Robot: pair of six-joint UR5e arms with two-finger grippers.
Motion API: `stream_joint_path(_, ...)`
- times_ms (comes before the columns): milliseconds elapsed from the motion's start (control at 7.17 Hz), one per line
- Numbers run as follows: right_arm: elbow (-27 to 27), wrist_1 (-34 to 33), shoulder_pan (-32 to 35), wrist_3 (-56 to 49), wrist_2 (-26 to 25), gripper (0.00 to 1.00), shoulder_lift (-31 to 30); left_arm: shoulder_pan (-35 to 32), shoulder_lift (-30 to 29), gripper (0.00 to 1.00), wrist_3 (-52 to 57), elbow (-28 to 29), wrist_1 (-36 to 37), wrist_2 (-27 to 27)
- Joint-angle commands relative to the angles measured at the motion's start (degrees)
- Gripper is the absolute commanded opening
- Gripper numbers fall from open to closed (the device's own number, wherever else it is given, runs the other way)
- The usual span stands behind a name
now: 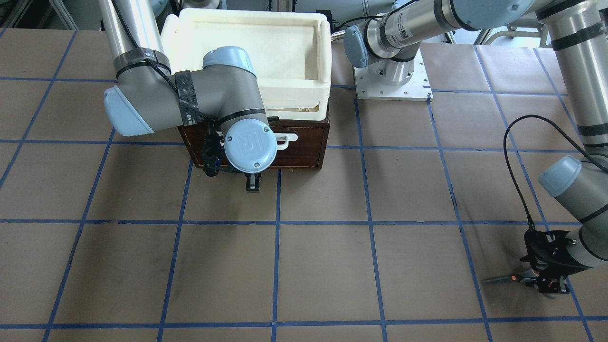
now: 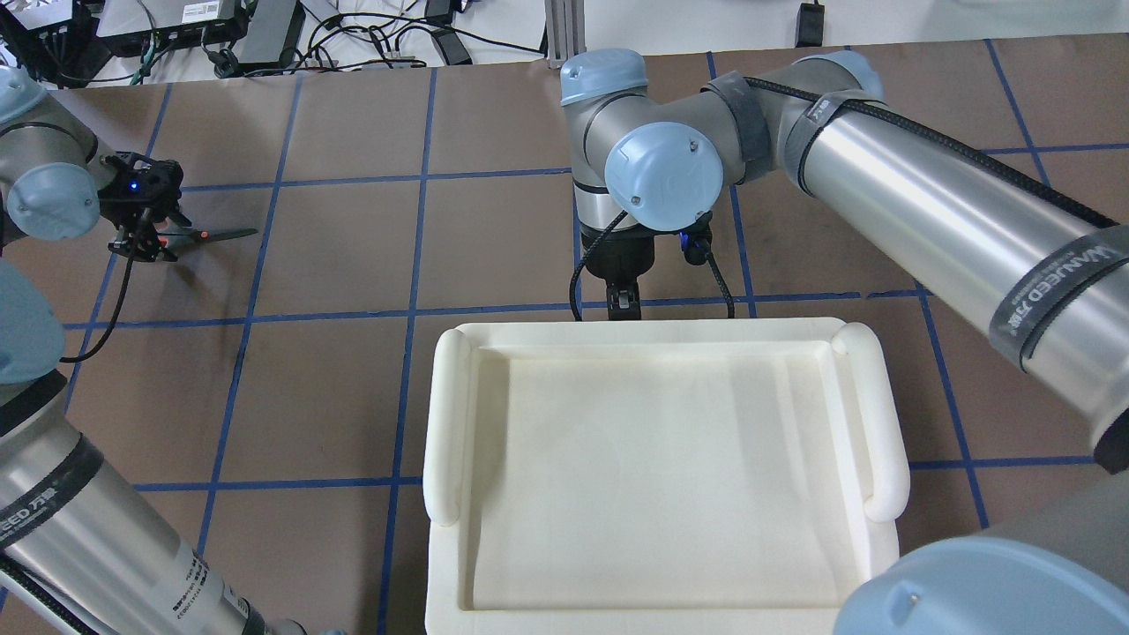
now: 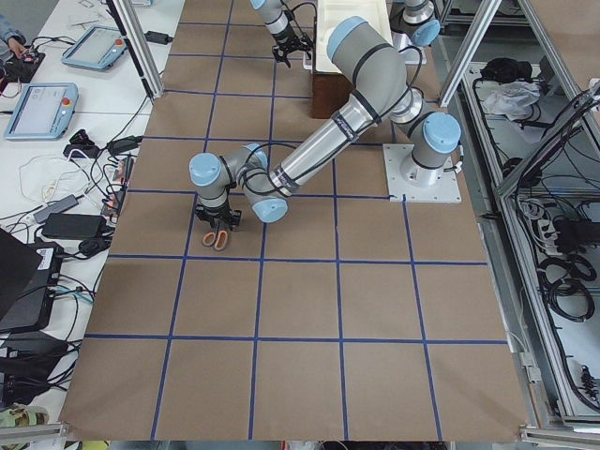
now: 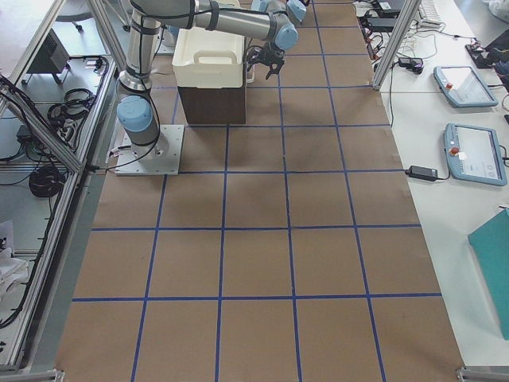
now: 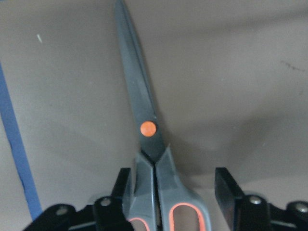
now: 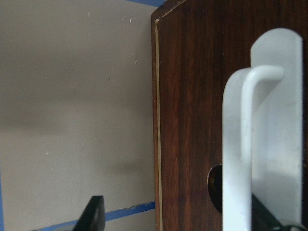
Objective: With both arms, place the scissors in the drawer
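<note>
Since the small grey-handled, orange-lined scissors (image 5: 147,139) point straight away from your left gripper (image 5: 175,182), its open jaws straddle their handles — nothing clamped.

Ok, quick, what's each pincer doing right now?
Left pincer: open, straddling the scissors handles, not clamped.
Right pincer: open, straddling the drawer at its white handle.

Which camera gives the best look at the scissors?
The left wrist view: the scissors fill it, closed blades, orange pivot, handles between the fingers of the left gripper. Overhead and front-facing views show them small; exterior left, tiny orange loops; the rest, nothing.
</note>
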Motion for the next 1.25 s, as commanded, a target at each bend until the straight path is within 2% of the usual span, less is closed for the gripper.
stream_joint_path(0,0.1,0.0,0.0,-0.1,0.0,1.00,0.2,0.0,-0.5,0.67,0.2,0.6,0.0,-0.1)
stream_joint_path(279,0.1,-1.3,0.0,-1.1,-0.1,1.00,0.1,0.0,-0.9,0.66,0.2,0.6,0.0,-0.2)
stream_joint_path(418,0.1,-4.3,0.0,-1.3,-0.1,1.00,0.1,0.0,-1.0,0.61,0.2,0.6,0.0,-0.2)
stream_joint_path(697,0.0,-6.2,0.0,-6.0,-0.9,1.00,-0.2,0.0,-1.0,0.42,0.2,0.6,0.0,-0.2)
stream_joint_path(1115,-0.3,-9.9,0.0,-10.7,-1.1,1.00,-0.2,0.0,-1.0,0.28,0.2,0.6,-0.1,-1.2)
